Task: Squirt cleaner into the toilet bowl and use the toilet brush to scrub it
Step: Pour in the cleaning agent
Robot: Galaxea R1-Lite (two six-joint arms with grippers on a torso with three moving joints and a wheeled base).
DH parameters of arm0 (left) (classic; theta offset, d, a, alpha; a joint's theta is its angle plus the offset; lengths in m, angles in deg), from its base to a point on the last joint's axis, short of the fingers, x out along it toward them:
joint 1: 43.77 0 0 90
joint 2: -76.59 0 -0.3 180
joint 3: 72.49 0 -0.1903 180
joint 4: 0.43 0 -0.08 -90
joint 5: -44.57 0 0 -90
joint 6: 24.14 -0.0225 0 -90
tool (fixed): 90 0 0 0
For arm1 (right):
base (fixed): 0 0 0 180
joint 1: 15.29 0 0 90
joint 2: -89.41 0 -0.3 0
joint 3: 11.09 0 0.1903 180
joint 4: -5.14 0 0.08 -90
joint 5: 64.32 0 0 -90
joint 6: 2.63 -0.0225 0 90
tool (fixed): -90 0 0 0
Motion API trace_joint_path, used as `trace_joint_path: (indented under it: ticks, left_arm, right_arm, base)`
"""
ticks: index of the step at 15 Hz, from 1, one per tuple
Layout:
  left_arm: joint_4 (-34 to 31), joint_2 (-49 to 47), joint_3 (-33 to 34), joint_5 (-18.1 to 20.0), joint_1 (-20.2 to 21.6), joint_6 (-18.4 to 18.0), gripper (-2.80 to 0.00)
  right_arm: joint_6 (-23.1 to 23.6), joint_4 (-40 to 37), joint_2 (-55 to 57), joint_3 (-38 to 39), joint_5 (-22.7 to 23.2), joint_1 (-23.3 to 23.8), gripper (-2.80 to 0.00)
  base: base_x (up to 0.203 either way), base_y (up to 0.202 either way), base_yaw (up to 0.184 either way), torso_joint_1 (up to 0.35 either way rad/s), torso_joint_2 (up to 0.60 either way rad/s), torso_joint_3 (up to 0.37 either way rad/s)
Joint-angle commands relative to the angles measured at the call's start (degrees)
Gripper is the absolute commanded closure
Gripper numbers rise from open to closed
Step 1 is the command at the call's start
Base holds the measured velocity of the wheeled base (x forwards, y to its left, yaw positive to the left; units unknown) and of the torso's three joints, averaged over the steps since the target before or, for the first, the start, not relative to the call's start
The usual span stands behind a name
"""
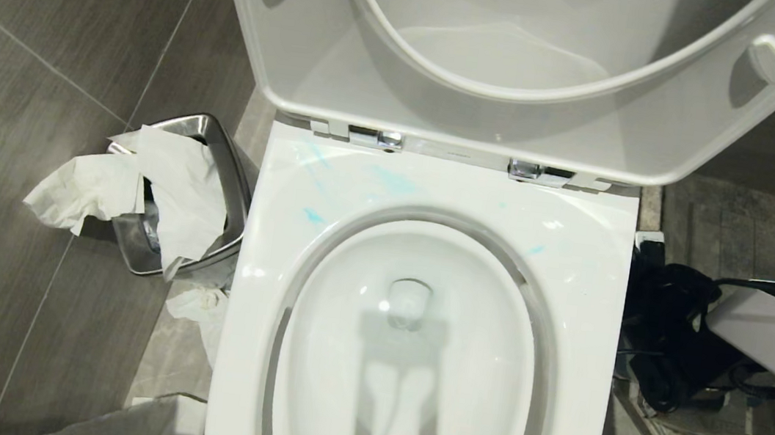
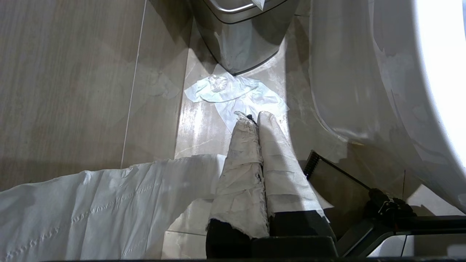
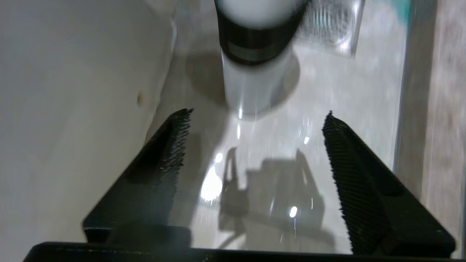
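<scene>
Right tool [image 3: 255, 145] jaws apart, empty, low beside bowl [image 1: 434, 201]; white cylinder [image 3: 255, 83] upright straight ahead, not between jaws. Cleaner [image 1: 313, 217] smeared on rim. Left tool [image 2: 255, 120] closed, parked.

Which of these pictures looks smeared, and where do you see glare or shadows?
Right wrist view: the white cylinder with a dark band is motion-blurred, and bright glints speckle the glossy floor beneath a dark shadow. Head view: sharp, with a grey shadow falling inside the toilet bowl. Left wrist view: the bowl's rim is washed out by glare, and the floor is half in shade.
</scene>
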State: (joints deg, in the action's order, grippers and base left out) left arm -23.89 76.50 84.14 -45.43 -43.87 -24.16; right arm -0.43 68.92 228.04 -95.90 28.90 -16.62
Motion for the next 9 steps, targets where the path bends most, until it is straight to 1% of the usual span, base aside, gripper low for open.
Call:
trace_joint_path:
  ticks: [1,9]
  left_arm:
    - [0.0,-0.1,0.0,0.0,0.0,-0.1,0.0]
    - [0.0,-0.1,0.0,0.0,0.0,-0.1,0.0]
  right_arm:
    - [1.6,0.5,3.4,-6.0,0.0,-0.4,-2.8]
    - [5.0,0.5,10.8,-19.7,-0.2,-0.9,-2.8]
  base:
    - [0.0,0.0,0.0,0.0,0.0,0.0]
    - [0.0,0.0,0.0,0.0,0.0,0.0]
